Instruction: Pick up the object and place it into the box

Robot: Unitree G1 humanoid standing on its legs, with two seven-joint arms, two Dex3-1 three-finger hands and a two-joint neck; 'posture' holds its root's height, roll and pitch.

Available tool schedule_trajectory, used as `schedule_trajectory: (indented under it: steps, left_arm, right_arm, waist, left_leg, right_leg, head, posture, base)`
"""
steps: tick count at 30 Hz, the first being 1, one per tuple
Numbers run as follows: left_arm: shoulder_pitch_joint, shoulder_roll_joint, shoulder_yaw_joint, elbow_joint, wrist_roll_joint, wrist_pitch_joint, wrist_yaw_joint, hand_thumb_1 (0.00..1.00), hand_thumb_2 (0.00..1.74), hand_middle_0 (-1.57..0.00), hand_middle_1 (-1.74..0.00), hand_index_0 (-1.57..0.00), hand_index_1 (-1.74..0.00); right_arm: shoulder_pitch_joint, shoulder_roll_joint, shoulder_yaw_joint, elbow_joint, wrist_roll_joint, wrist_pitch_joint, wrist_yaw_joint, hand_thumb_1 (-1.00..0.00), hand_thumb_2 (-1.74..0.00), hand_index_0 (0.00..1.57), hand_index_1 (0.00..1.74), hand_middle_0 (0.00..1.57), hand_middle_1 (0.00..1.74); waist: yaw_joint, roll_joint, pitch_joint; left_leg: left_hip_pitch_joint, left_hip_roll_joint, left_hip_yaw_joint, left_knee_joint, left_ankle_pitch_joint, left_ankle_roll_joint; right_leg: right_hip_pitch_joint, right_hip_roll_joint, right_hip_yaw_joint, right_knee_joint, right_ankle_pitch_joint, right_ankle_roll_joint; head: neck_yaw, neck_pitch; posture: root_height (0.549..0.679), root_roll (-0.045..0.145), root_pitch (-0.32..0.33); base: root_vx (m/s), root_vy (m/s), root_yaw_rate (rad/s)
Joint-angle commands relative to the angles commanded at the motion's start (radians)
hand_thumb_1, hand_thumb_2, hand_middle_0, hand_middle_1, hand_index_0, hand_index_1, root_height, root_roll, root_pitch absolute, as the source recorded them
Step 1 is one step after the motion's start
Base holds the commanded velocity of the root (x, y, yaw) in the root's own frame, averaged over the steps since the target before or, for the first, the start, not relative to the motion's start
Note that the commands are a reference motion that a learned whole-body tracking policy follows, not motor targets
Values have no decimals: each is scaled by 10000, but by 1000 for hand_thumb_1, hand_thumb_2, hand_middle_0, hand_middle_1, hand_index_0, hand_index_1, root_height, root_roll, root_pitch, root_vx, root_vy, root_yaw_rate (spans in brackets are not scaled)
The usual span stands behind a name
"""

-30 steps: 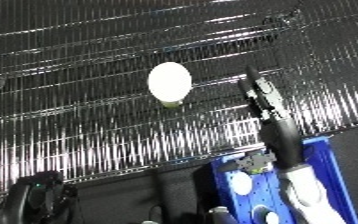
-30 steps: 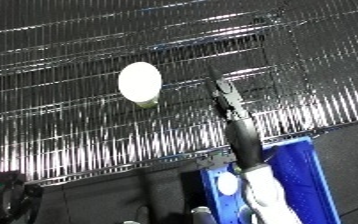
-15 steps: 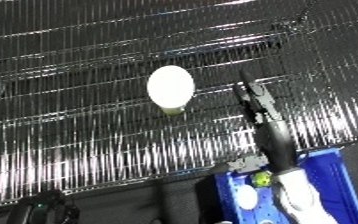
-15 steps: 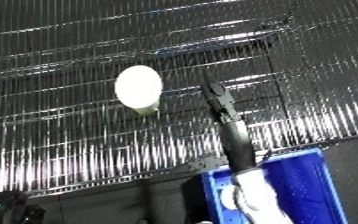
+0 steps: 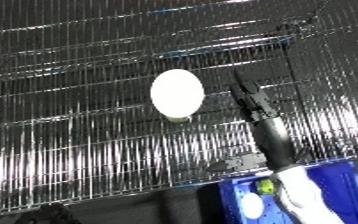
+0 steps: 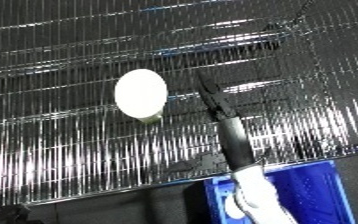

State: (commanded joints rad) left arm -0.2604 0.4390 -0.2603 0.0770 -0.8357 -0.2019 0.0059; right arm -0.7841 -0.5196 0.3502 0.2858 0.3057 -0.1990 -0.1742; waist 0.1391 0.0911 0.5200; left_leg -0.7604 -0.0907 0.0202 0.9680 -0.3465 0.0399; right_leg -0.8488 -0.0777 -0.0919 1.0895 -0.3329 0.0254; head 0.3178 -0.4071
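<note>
Your right hand (image 5: 249,97) reaches up with fingers straight, just beside the white object (image 5: 176,93) on the wire shelf (image 5: 69,145), apparently not touching. The blue bin (image 6: 313,195) sits below.

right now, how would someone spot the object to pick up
Look at the silver wire shelf that fills the view. Near its middle, just left of the raised right hand, sits a white oval object. It is the only pale, solid shape against the wires.

Right hand (image 5: 249,97) raised beside white oval object (image 5: 176,92) on wire shelf (image 5: 69,120); blue bin (image 5: 353,192) below.
</note>
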Motion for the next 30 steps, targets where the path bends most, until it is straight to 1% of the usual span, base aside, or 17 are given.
schedule_trajectory:
  steps: [4, 11, 20, 24, 30]
  left_arm:
    - [-105, 55, -129, 5, -103, -55, 47, 1000, 1740, -1570, -1740, -1570, -1740]
    - [-166, 64, -300, 15, -264, -176, 23, 1000, 1740, -1570, -1740, -1570, -1740]
    - [-293, -43, -544, 42, -310, -285, 105, 1000, 1740, -1570, -1740, -1570, -1740]
    - [-329, -124, -633, 26, -296, -318, 116, 1000, 1740, -1570, -1740, -1570, -1740]
    - [-446, -207, -721, 26, -285, -310, 180, 1000, 1740, -1570, -1740, -1570, -1740]
  right_arm:
    - [-548, -97, 155, 452, 194, -72, 1, 0, 0, 0, 0, 0, 0]
    - [-1252, -120, 362, 1015, 447, -88, 163, 0, 0, 0, 0, 0, 0]
    - [-2187, 42, 745, 1854, 702, 100, 397, 0, 0, 0, 0, 0, 0]
    - [-2494, 188, 924, 2118, 737, 285, 488, 0, 0, 0, 0, 0, 0]
    - [-2746, 388, 1072, 2495, 896, 245, 709, -300, -522, 471, 522, 471, 522]
  waist:
    - [111, 77, 0]
    - [255, 179, 0]
    - [438, 295, 0]
    - [497, 341, 0]
    - [534, 381, 0]
  left_leg:
    - [-141, -56, -13, 38, -18, 28]
    - [-317, -113, -39, 114, -30, 73]
    - [-464, -180, -72, 93, 33, 107]
    - [-472, -191, -73, 24, 77, 104]
    - [-424, -229, -69, -83, 138, 98]
  right_leg:
    - [-124, -9, -35, 24, 3, -5]
    - [-281, -3, -50, 69, 1, -34]
    - [-416, 5, -90, 67, 33, -86]
    - [-423, -10, -97, 38, 47, -102]
    - [-371, -4, -91, -38, 72, -120]
  head:
    - [227, 88]
    - [516, 241]
    - [1005, 389]
    - [1153, 343]
    - [1251, 320]
  posture:
    - [586, 52, 141]
    - [584, 52, 150]
    - [584, 53, 161]
    - [584, 54, 163]
    - [586, 57, 163]
  base:
    - [-16, 19, 64]
    - [-13, 22, 37]
    - [-22, 11, 28]
    - [-19, 12, 13]
    - [-15, 7, 8]
